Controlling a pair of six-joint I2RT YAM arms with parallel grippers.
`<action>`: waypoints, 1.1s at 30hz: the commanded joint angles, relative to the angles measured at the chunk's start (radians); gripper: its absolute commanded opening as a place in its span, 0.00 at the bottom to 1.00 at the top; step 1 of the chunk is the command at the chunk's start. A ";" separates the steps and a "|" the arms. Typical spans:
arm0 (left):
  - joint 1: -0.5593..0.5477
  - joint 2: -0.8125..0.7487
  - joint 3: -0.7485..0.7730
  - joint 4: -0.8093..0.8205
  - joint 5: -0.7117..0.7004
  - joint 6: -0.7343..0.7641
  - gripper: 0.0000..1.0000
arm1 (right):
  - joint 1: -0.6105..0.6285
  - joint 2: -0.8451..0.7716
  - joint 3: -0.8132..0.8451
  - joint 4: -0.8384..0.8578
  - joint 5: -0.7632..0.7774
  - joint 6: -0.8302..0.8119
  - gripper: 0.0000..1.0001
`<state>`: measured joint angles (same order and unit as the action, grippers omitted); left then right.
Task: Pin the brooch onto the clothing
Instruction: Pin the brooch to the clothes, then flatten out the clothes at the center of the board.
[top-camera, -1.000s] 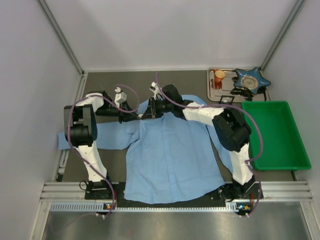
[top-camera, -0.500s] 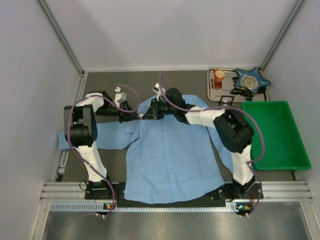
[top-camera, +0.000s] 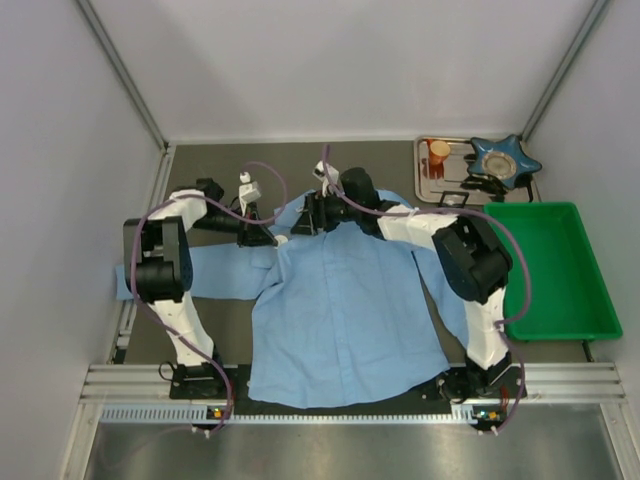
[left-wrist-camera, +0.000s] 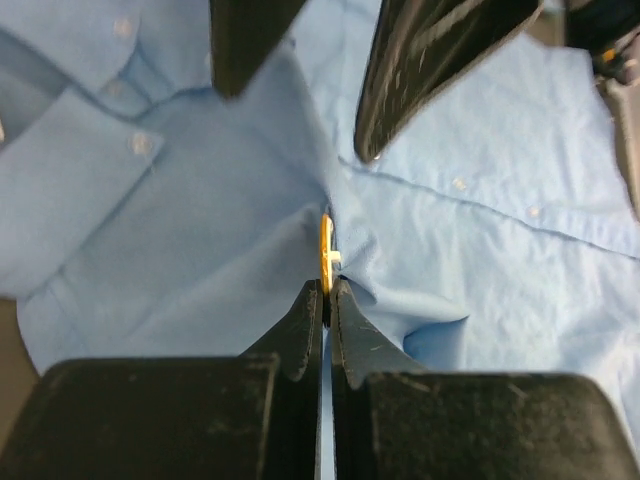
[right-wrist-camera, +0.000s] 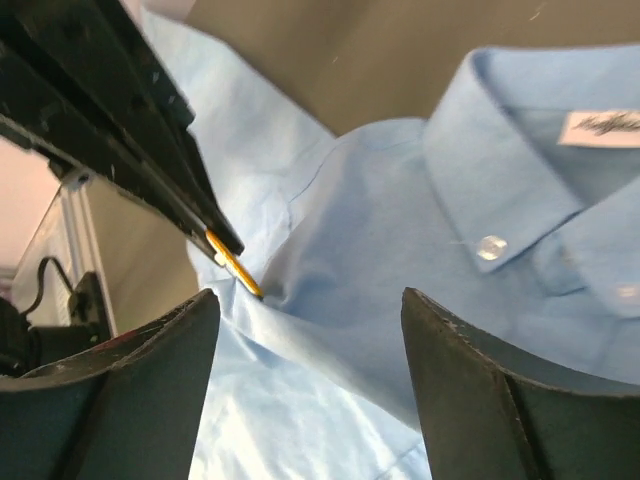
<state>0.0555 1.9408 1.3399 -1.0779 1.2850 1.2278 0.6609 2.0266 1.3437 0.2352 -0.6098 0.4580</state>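
The brooch (left-wrist-camera: 326, 245) shows edge-on: a thin yellow sliver in the left wrist view and a slim yellow bar in the right wrist view. Its face and its pin cannot be made out there. From above it is a small whitish disc at the left gripper's fingertips.

The left gripper (left-wrist-camera: 326, 292) is clamped on its near end, with the fingertips pressed almost together. The brooch's long axis runs straight on from those fingers. Its free end points into a raised fold of the shirt (left-wrist-camera: 190, 230), just beside the collar (right-wrist-camera: 500, 150). The end touches the cloth, but whether anything pierces it cannot be told.

The right gripper (right-wrist-camera: 308, 300) is spread wide and grasps nothing, with a finger on either side of that fold. Whether they touch the cloth is unclear. The writing on the collar label (right-wrist-camera: 605, 125) is blurred.

One shirt lies flat, front up, with its collar away from the arm bases. One sleeve reaches the left edge of the table (top-camera: 380, 165), and the other lies partly under the right arm. There is one brooch, two grippers, and one green bin (top-camera: 545, 270) and one metal tray (top-camera: 424, 190) at the right.
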 joint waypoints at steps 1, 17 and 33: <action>-0.020 -0.164 -0.111 0.489 -0.228 -0.576 0.00 | -0.049 -0.031 0.090 -0.077 0.062 -0.097 0.75; -0.362 -0.588 -0.551 0.878 -0.832 -0.320 0.02 | -0.219 -0.013 0.331 -0.595 0.016 -0.551 0.97; -0.288 -0.740 -0.495 0.682 -0.722 -0.518 0.73 | -0.293 0.190 0.693 -0.970 0.050 -0.932 0.97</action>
<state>-0.3767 1.1728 0.7204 -0.3893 0.4442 0.9798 0.3809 2.1567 1.9335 -0.6655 -0.5606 -0.3801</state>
